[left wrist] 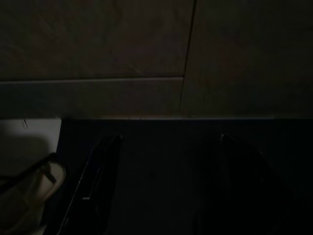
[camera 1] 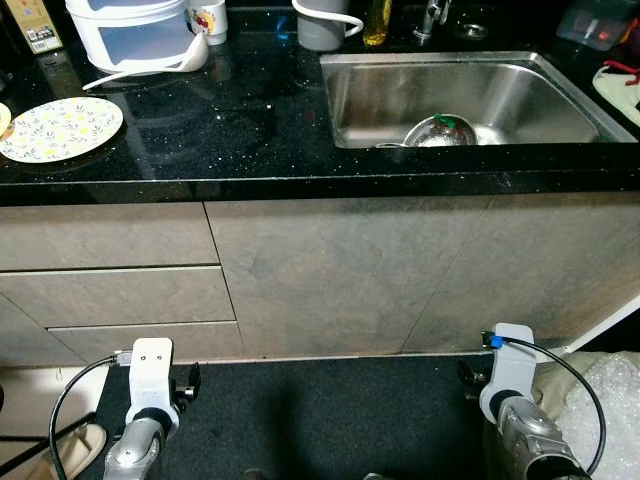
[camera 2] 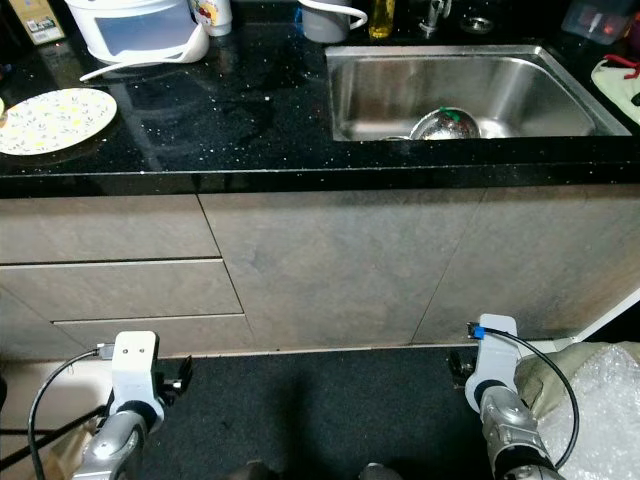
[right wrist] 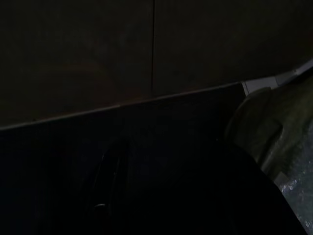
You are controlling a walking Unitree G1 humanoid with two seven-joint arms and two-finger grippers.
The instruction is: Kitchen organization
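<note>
Home kitchen, black speckled countertop, steel sink with tap, grey drawers, patterned plate

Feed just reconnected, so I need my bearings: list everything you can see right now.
plate: 1, pale with floral print, counter far left
appliance: 1, white, back of counter
mug: 1, white, beside appliance
sink: 1, steel, counter right
strainer: 1, metal, in sink
bottle: 1, yellow, behind sink
bubble wrap: clear, floor right
slipper: 1, pale, floor left
left tool: black, hanging low
right tool: black, hanging low
</note>
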